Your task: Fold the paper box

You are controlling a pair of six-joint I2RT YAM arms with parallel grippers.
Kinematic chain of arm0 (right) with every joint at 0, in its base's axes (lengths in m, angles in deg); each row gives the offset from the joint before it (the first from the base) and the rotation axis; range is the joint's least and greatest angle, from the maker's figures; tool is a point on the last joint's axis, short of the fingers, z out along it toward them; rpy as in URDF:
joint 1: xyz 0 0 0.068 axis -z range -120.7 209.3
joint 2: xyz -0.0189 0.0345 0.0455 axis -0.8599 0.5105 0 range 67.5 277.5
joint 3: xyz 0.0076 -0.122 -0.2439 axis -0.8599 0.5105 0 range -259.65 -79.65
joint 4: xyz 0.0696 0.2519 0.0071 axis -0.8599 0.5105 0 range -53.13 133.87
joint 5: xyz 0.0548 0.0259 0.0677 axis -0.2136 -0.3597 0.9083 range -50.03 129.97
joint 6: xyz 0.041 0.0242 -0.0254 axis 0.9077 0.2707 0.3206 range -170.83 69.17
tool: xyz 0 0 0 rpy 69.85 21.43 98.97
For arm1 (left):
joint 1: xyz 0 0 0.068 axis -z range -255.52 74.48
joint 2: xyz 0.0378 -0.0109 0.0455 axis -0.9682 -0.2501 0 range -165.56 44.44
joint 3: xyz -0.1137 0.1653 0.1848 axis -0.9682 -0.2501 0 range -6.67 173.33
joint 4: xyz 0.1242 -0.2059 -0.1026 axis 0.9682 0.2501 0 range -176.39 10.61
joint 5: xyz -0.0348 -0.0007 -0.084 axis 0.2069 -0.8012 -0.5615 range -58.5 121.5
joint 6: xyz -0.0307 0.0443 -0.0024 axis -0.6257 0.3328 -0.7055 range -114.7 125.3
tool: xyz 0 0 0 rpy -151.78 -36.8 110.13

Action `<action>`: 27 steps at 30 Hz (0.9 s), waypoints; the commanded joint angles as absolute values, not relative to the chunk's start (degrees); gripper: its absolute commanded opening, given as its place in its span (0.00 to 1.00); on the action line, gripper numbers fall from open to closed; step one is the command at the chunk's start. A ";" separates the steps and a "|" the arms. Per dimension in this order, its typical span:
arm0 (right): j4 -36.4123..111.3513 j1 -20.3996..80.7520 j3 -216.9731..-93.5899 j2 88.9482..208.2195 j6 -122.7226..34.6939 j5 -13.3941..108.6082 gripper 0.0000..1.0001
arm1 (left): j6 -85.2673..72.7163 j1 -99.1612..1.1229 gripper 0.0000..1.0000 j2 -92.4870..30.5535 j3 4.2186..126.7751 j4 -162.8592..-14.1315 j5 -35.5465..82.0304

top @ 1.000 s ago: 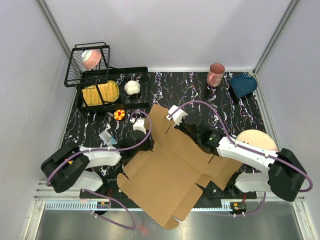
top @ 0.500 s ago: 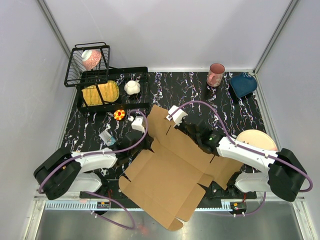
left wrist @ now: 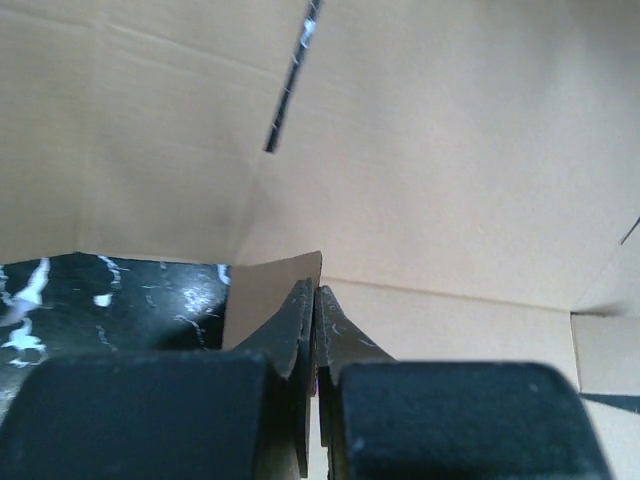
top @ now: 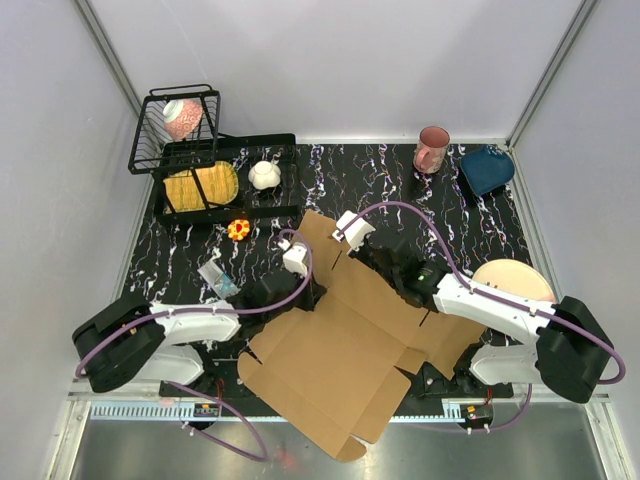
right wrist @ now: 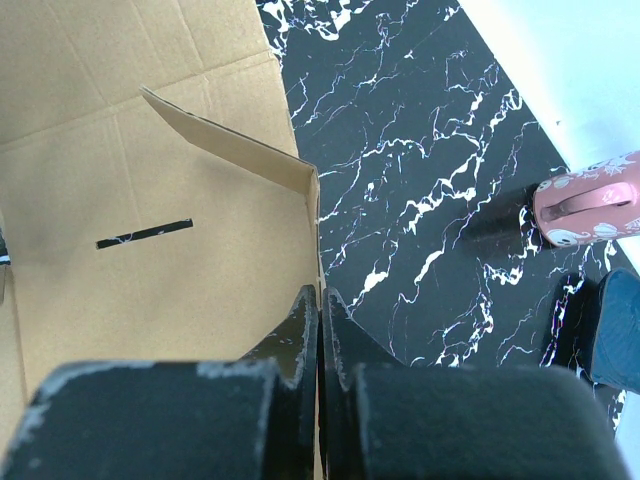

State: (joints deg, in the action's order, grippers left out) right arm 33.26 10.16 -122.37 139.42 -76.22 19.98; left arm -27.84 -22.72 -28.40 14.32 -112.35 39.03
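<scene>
The paper box [top: 340, 345] is laid mostly flat on the counter [top: 380, 175], one flap edge is pinched in the closed left tool [left wrist: 314, 300] and another in the closed right tool [right wrist: 320, 300], and a thin edge may be torn or lost if pulled unevenly.

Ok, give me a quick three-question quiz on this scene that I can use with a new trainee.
1. What colour is the mug standing at the far edge of the table?
2. What is the right hand pinching? A: the mug. B: a raised flap of the paper box. C: a plate.
3. True or false: the paper box is already folded up into a closed box.

Key: 1 pink; 2 B; 3 false, as it lies mostly flat and open.
</scene>
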 commanded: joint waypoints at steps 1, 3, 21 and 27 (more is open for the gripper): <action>31.51 8.77 -122.36 140.01 -72.80 23.62 0.00 | -25.81 -19.01 0.00 -32.19 16.53 -114.69 39.41; 31.60 8.77 -122.28 140.10 -72.80 23.79 0.00 | -26.42 -17.69 0.00 -33.95 16.36 -115.30 39.94; 32.13 8.24 -122.62 140.89 -72.63 23.97 0.00 | -20.44 -21.28 0.81 -8.30 25.06 -93.78 58.83; 32.65 8.06 -122.80 139.66 -72.45 25.11 0.00 | -24.58 -36.74 0.84 -14.61 25.76 -95.78 51.29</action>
